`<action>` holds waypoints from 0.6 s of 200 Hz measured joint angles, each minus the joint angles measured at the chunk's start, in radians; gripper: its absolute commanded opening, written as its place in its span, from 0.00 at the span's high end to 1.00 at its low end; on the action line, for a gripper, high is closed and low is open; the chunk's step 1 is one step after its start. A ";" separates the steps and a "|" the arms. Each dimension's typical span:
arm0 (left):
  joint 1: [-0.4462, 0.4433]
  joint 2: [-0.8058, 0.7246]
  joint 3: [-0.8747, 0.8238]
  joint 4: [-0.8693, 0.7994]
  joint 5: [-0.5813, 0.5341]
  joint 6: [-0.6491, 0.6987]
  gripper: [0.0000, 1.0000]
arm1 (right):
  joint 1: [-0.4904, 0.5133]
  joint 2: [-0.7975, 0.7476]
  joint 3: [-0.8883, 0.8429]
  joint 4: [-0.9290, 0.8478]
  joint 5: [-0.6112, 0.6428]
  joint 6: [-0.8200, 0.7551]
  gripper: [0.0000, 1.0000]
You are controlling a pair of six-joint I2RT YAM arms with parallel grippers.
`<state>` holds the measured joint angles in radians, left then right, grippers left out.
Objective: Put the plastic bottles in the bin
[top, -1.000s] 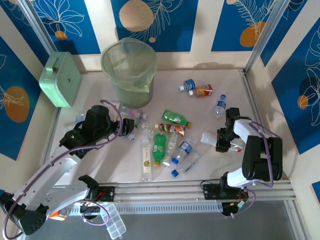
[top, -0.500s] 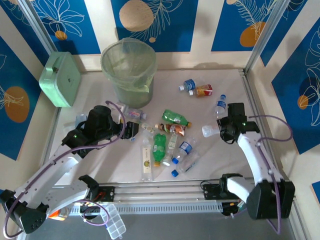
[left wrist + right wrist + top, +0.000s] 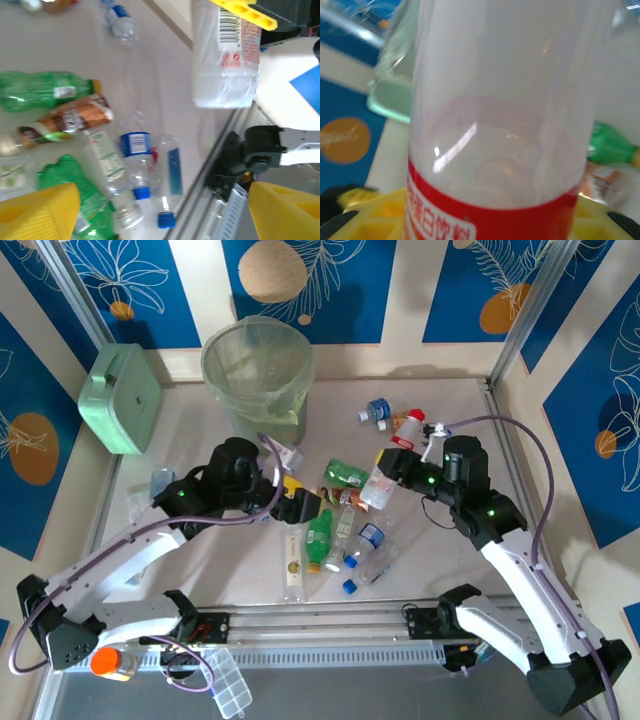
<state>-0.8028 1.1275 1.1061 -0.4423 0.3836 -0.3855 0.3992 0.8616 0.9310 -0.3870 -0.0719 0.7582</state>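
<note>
My right gripper (image 3: 395, 470) is shut on a clear bottle with a red label (image 3: 378, 486), held above the table right of centre. That bottle fills the right wrist view (image 3: 505, 125), and its base hangs in the left wrist view (image 3: 226, 60). My left gripper (image 3: 308, 503) is open over the heap of plastic bottles, its yellow fingertips (image 3: 40, 212) spread wide with nothing between them. Below it lie a green bottle (image 3: 40, 90), a brown-labelled one (image 3: 75, 117) and a blue-labelled one (image 3: 135, 150). The bin (image 3: 258, 380) stands at the back, left of centre.
A mint-green box (image 3: 122, 398) leans at the back left. More bottles lie near the back right (image 3: 377, 410). The metal rail (image 3: 330, 620) runs along the near edge, with a clear organiser (image 3: 232, 695) in front of it.
The right arm has lifted its bottle off the table and swung it left toward the centre. The left arm has reached right over the heap and its jaws have widened.
</note>
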 measured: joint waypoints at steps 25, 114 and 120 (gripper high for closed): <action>-0.025 0.045 0.002 0.069 0.068 -0.040 0.10 | 0.075 -0.010 -0.002 0.082 -0.098 -0.014 0.56; -0.064 0.080 -0.111 0.581 0.346 -0.271 0.12 | 0.132 -0.100 -0.083 0.328 -0.270 0.013 0.52; -0.069 0.086 -0.111 0.601 0.353 -0.275 0.12 | 0.137 -0.099 -0.086 0.336 -0.270 0.018 0.51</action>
<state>-0.8719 1.2137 0.9955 0.1585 0.7364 -0.6605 0.5362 0.7624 0.8452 -0.0505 -0.3416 0.7765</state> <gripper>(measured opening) 0.884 0.475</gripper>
